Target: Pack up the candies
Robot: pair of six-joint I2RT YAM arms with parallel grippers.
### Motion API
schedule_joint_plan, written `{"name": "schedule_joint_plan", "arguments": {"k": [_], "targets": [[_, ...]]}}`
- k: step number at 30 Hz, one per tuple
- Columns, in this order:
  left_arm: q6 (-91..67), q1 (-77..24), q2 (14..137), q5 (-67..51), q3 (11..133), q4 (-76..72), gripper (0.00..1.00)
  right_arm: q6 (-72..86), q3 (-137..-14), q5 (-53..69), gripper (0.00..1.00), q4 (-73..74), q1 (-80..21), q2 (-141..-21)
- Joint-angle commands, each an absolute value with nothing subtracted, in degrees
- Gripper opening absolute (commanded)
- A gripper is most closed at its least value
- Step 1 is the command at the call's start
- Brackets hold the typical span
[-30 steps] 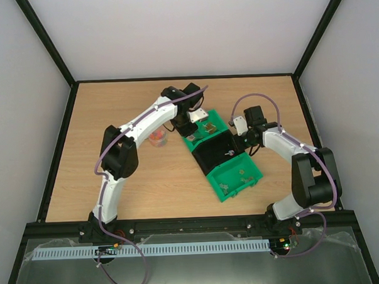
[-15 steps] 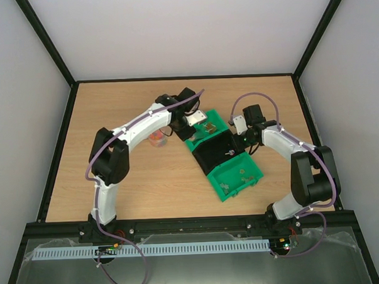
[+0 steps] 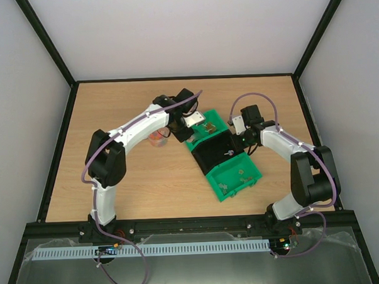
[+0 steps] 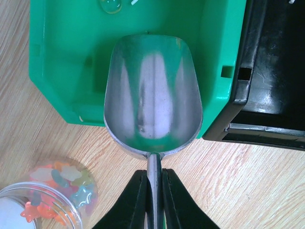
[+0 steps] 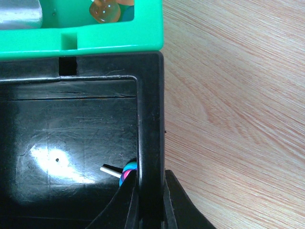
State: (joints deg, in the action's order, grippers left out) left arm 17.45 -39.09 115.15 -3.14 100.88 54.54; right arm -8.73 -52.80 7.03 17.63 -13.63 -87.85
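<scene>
Pale walls and a black frame box in your wooden counter (image 3: 147, 188), where three bins sit in a touching diagonal row: a far green bin (image 3: 219, 123), a black bin (image 3: 209, 159) in the middle and a near green bin (image 3: 251, 177). Your left pincer (image 4: 153, 175) is clamped tight on the thin handle of a metal scoop (image 4: 152, 95). The scoop's bowl hangs over the near corner of the far green bin, its mouth pointing into the bin. Your right pincer (image 5: 148, 183) is closed on the black bin's side wall, one finger inside the bin and one outside on the counter side.

The candies (image 3: 239, 175) you're packing lie scattered. A few small pieces are on the floor of the near green bin and a few more in the far green bin. There the right wrist view shows an amber candy (image 5: 105, 9) near the wall that meets the black bin. A sweet on a white stick (image 5: 119, 171) lies inside the black bin, right against the clamped wall by your right pincer's inner finger. Just beside the far green bin, on the left arm's side, stands a clear jar (image 4: 47, 191) holding bright, star-shaped sweets.
</scene>
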Motion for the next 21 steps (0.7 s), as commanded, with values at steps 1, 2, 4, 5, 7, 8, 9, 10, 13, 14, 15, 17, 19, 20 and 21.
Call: {"name": "schedule_joint_plan", "arguments": {"k": [1,2,4,5,7,8,9,10,13,14,15,17,19,20,21], "targets": [[14.93,-38.03,117.05,-2.92,100.54,61.54,0.02,-5.98,-52.19,2.91,0.01,19.49,-13.11,-87.31],[14.46,-37.94,117.33,-3.05,100.74,61.01,0.02,-6.09,-52.13,3.19,0.01,19.43,-13.12,-87.06],[13.36,-37.89,118.02,-3.30,101.12,59.86,0.02,-6.09,-51.87,3.88,0.01,19.42,-13.18,-86.78],[12.69,-37.88,118.18,-3.66,101.16,58.80,0.02,-6.14,-51.73,4.16,0.01,19.42,-13.17,-86.71],[11.08,-37.88,118.71,-4.95,101.07,56.73,0.02,-6.36,-51.56,4.70,0.01,19.38,-13.21,-86.71],[10.33,-37.88,119.30,-5.42,101.04,55.83,0.02,-6.63,-51.51,5.15,0.01,19.32,-13.19,-86.71],[9.84,-37.95,119.92,-5.62,101.07,55.14,0.02,-6.86,-51.57,5.38,0.01,19.29,-13.18,-86.66],[9.36,-37.97,120.66,-5.51,101.26,54.50,0.02,-7.05,-51.61,5.51,0.01,19.33,-13.21,-86.58],[9.10,-37.97,122.94,-5.45,101.99,53.36,0.02,-8.04,-51.84,6.53,0.01,19.51,-13.23,-86.51],[9.14,-37.97,123.66,-5.31,102.29,53.35,0.02,-8.45,-51.79,7.03,0.01,19.51,-13.19,-86.37],[9.34,-37.97,124.34,-5.05,102.50,53.28,0.02,-9.00,-51.61,7.71,0.01,19.43,-13.20,-86.13],[9.69,-37.97,125.49,-4.33,102.86,53.31,0.02,-9.96,-51.27,8.72,0.01,19.22,-13.21,-85.82],[10.05,-37.97,126.40,-3.75,102.96,53.20,0.02,-11.06,-50.99,9.49,0.01,19.20,-13.23,-85.70],[10.17,-37.96,126.85,-3.70,103.05,53.18,0.02,-11.50,-50.90,9.65,0.01,19.06,-13.19,-85.64],[10.29,-37.97,127.24,-3.74,103.05,53.06,0.02,-11.92,-50.89,9.79,0.01,18.93,-13.18,-85.55]]}}
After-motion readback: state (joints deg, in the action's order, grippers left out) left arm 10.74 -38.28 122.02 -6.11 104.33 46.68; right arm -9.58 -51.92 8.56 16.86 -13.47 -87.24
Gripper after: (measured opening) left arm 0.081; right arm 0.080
